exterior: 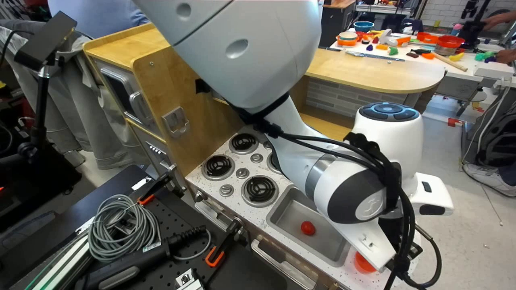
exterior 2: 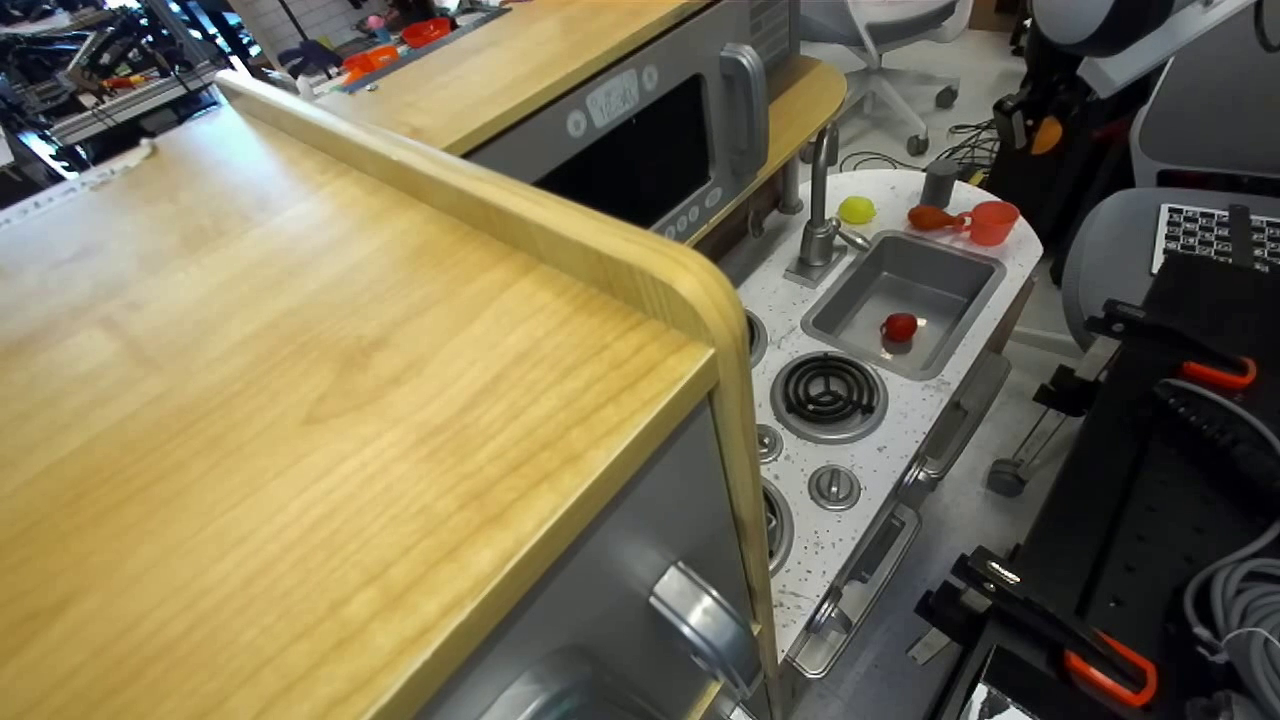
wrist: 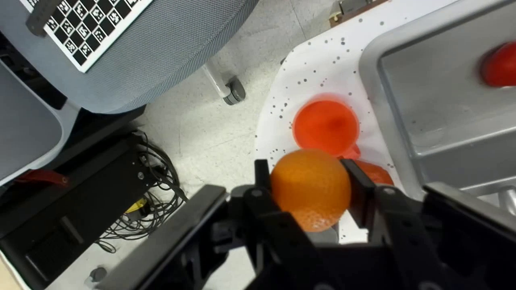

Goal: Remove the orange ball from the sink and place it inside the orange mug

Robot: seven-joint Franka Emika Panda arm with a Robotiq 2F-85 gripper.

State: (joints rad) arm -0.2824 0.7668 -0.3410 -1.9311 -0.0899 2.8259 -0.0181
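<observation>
Gripper (wrist: 310, 177) holds the orange ball (wrist: 310, 197) in the air near the orange mug (wrist: 325, 123)

In the wrist view we see the two fingertips (wrist: 262, 173) closed on the ball, one against each side. The ball overlaps the mug's edge in that view, while in an exterior view we find it raised and apart from the mug.

The mug stands upright on the white speckled counter (wrist: 278, 88), just beside the rim of the sink (wrist: 373, 68), its mouth facing up. On the bottom of the sink we see a rounded red toy (exterior 2: 899, 327), which shows in all three views. Close to the mug lies a reddish-orange bulb-shaped toy (exterior 2: 930, 218); we cannot tell whether the two touch. A grey cylinder (exterior 2: 938, 183) stands near it, and a small yellow ball (exterior 2: 856, 210) sits between the bulb-shaped toy and the grey faucet (exterior 2: 818, 240).

In an exterior view the white arm (exterior: 258, 60) reaches over the counter, and we find it covering part of the sink and part of the mug. Round black burners (exterior: 260, 190) are set into the counter, with the sink between them and the mug. Beside the counter we see a black worktop (exterior: 258, 278) bearing a coiled grey cable (exterior: 101, 241)
</observation>
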